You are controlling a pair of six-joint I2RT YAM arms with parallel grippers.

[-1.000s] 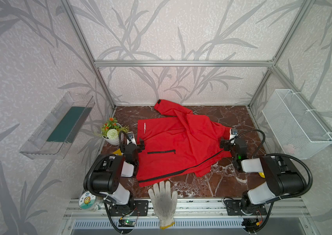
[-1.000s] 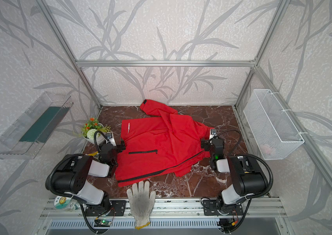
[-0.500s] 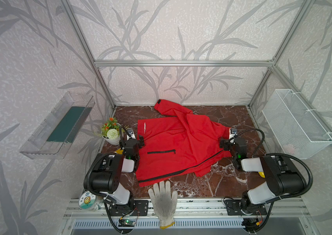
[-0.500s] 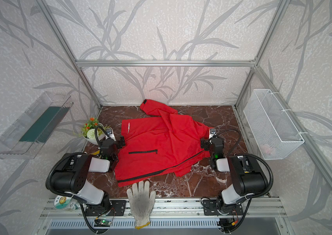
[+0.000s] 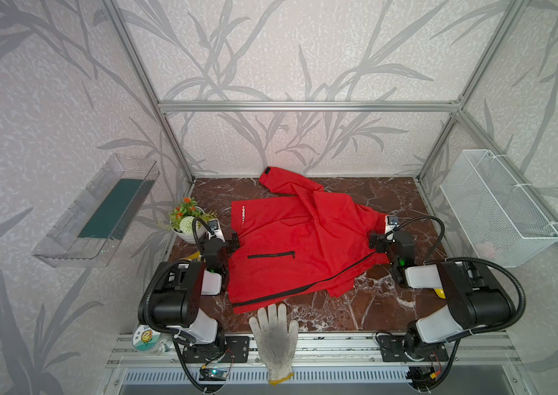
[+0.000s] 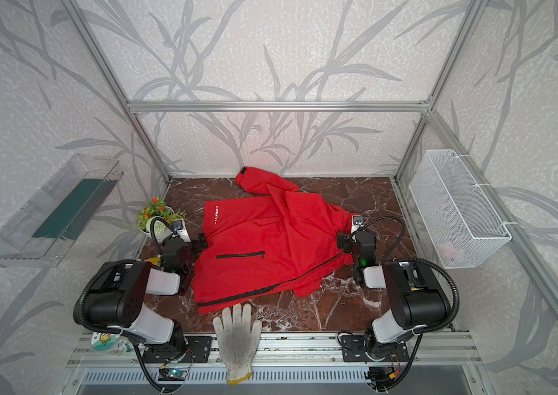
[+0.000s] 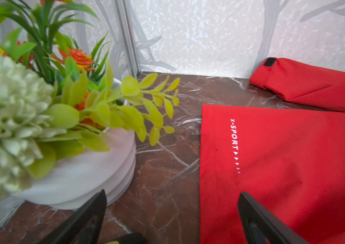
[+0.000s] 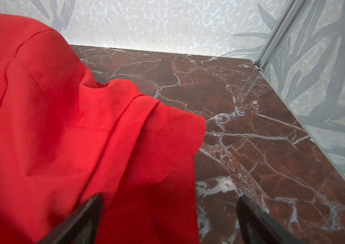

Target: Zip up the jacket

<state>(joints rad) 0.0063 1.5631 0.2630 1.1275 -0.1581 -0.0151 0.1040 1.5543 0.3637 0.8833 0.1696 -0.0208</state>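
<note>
At table [image 5: 390, 205] centre, in both top views, the jacket [image 5: 298, 246] lies spread out, one sleeve running off toward 12 o'clock. Its zipper [image 5: 305, 284] runs as a black line from 7 o'clock up to 3 o'clock; the slider cannot be made out. The left gripper [image 5: 233, 239] sits at the jacket's 9 o'clock edge and the right gripper [image 5: 375, 241] at its 3 o'clock edge, both spread wide and holding nothing. A plant [image 5: 187, 219] stands at 10 o'clock, just beside the left gripper. A glove [image 5: 274, 331] lies at 6 o'clock with its fingertips at the hem.

Left wrist view: the jaws are spread, one finger [image 7: 258, 219] over red cloth and the other over bare marble close to the plant pot.
- Risk: a sideways swing of this arm may tip the plant.

Right wrist view: the jaws are spread across a folded, layered edge of the jacket [image 8: 61, 137], one finger [image 8: 82, 219] over the cloth.
- Risk: closing here may pinch several layers at once — the zipper end would then stay buried in the fold.
- Risk: pulling the cloth taut may drag the hem over the glove and bunch the zipper track, which would jam a slider.
</note>
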